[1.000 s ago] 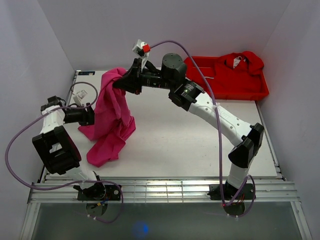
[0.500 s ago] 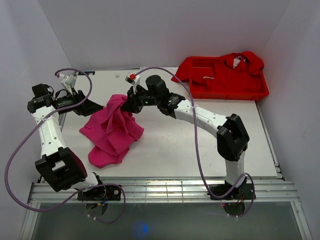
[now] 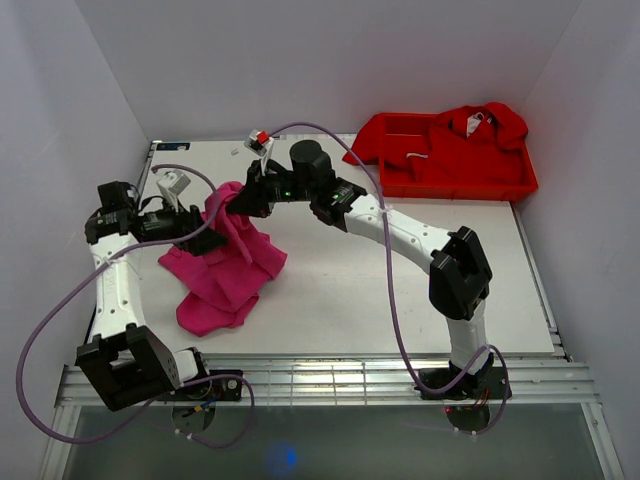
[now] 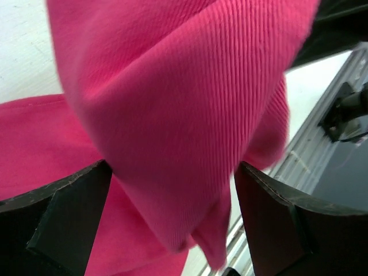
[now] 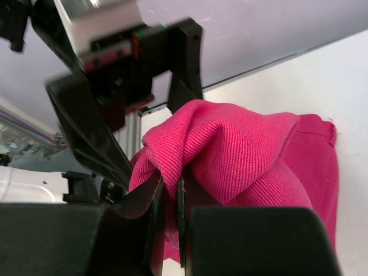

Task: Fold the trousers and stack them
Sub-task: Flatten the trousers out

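Trousers (image 3: 225, 270): magenta-pink, soft ribbed knit, lay crumpled in a heap on the table, with one bunched peak lifted up at the right gripper's tips.
Right gripper (image 5: 169, 201): fingers were pressed nearly together, pinching a thin fold of the trousers; the cloth bulged in a rounded hump just past the tips.
Left gripper (image 4: 172, 167): spread wide; black angular fingers stood either side of a hanging fold; contact unclear.
Table (image 3: 350, 290): white, flat, matte, under both grippers.
Tray (image 3: 520, 185): red plastic, rectangular, well apart from the right gripper; red garments (image 3: 485, 125) were piled in it.
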Action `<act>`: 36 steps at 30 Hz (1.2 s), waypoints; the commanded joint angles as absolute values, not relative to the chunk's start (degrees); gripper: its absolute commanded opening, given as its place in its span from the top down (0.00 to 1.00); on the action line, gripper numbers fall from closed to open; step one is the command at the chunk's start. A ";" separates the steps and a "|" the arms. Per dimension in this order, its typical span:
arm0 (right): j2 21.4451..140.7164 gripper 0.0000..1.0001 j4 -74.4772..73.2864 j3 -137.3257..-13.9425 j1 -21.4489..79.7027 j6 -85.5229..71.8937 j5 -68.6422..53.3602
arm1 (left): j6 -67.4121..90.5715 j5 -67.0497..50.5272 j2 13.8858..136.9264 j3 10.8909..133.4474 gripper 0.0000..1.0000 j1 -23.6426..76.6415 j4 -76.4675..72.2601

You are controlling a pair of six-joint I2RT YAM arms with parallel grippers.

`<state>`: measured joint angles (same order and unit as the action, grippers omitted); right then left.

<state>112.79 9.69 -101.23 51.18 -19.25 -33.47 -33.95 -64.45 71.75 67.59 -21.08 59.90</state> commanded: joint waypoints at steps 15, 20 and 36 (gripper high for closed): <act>96.51 0.17 13.45 -85.88 40.97 -27.40 -29.19 | -1.52 -47.65 72.94 72.85 1.00 -13.71 29.63; 91.15 0.11 8.97 -78.15 32.00 -31.81 -24.08 | 6.93 -39.92 75.85 75.41 1.00 -13.89 22.78; 112.75 0.03 19.51 -75.22 52.37 -46.23 -26.90 | 11.87 -32.43 77.26 79.80 1.00 -14.85 18.37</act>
<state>111.13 14.98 -70.76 51.68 -42.44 -27.77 11.07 -33.26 79.02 77.80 -13.96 20.82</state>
